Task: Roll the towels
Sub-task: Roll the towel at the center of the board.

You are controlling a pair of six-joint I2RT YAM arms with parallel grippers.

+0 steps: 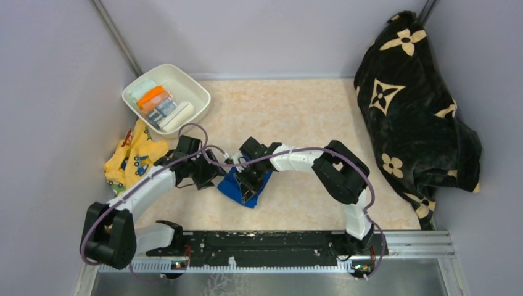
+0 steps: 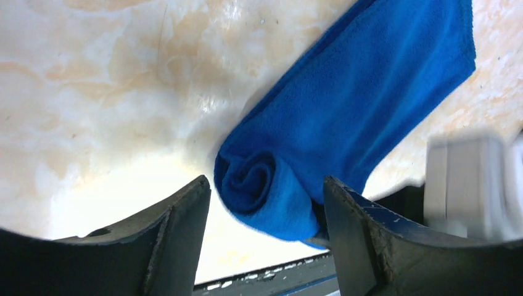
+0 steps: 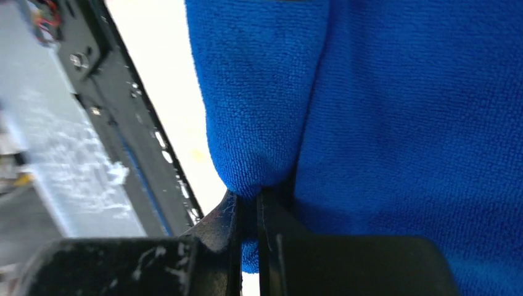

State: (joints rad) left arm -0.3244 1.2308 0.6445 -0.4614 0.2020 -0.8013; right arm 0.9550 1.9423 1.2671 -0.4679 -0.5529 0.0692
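Your right pincer [image 3: 258, 206] pinches a fold of the royal blue towel [image 2: 358, 111], probably anchoring it on the bench [image 2: 92, 92], while your left pincer [image 2: 264, 188] stands open with the towel's rolled end between its fingers, placed to roll it onward.

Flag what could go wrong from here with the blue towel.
1. The towel is only partly rolled, and the left gripper stands open around the rolled end without clamping it, so the spiral may loosen.
2. The right gripper is shut on a fold of the towel. A pull from there could drag the flat part askew or unwind the roll.
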